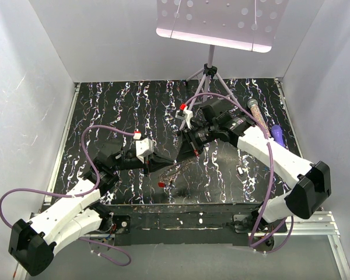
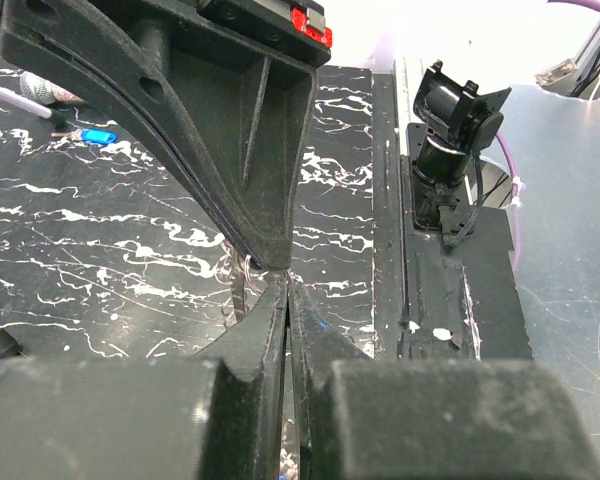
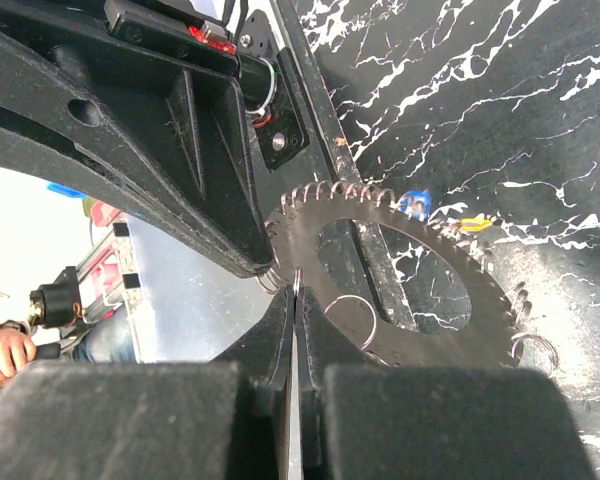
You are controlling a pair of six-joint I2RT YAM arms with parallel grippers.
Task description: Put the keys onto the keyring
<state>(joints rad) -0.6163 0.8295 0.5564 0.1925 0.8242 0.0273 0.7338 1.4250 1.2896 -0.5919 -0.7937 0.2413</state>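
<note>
- From above, my left gripper [image 1: 165, 165] and my right gripper [image 1: 179, 158] meet tip to tip right over the keyring [image 1: 178, 171]. The left one comes in from its left and the right one from behind it.
- In that view the keyring is only a thin pale strand held up well above the dark marbled table [image 1: 221, 175]. A red piece [image 1: 161, 184] hangs at its lower left end.
- My right wrist view shows more of it. There the keyring [image 3: 305, 240] is a grey, toothed-looking circle held tilted, with small wire loops along its rim.
- In the same view my right gripper [image 3: 295, 296] has its fingers pressed together on a thin wire loop at the circle's near left edge. My other gripper's black finger comes down to the same spot.
- Just past the circle's far rim I see the keys as a blue head [image 3: 412, 203] and a yellow head [image 3: 470, 225]. I cannot tell whether they hang on the ring or lie on the table.
- My left wrist view shows my left gripper [image 2: 287, 288] squeezed closed, pinching coiled metal of the keyring [image 2: 238, 290] at its tips. Only that short strand is visible here.
- Only this view shows a blue-headed key [image 2: 98, 136] lying flat on the table, well apart from the keyring.
- A person's hand [image 3: 2, 350] shows at the edge of the right wrist view, well away from the keyring.
</note>
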